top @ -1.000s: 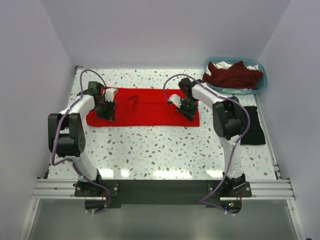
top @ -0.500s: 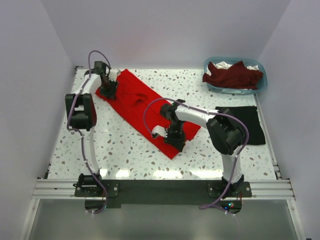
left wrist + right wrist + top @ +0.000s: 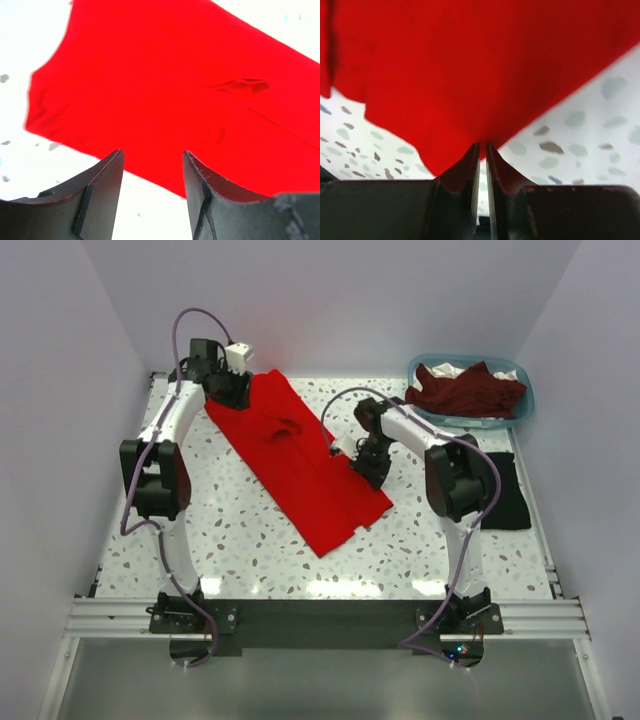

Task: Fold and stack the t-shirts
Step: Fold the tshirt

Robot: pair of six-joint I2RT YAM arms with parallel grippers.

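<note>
The bright red t-shirt (image 3: 300, 475) lies folded in a long strip, slanting from the far left to the near middle of the table. My left gripper (image 3: 230, 390) is open at the strip's far left end. In the left wrist view its jaws (image 3: 152, 155) stand apart over the edge of the red cloth (image 3: 165, 85). My right gripper (image 3: 368, 468) is shut on the strip's right edge, and its tips (image 3: 482, 145) pinch the red cloth (image 3: 470, 65). The black t-shirt (image 3: 503, 490) lies flat at the right. The dark maroon t-shirt (image 3: 465, 390) is in the basket.
The light blue plastic basket (image 3: 523, 408) stands at the far right corner with some white cloth under the maroon tee. The speckled table (image 3: 230, 530) is walled at the back and both sides.
The red strip has swung from lying across the table to a slant. My left gripper has moved to the far edge and let go. My right gripper is back close to where it was at first.
</note>
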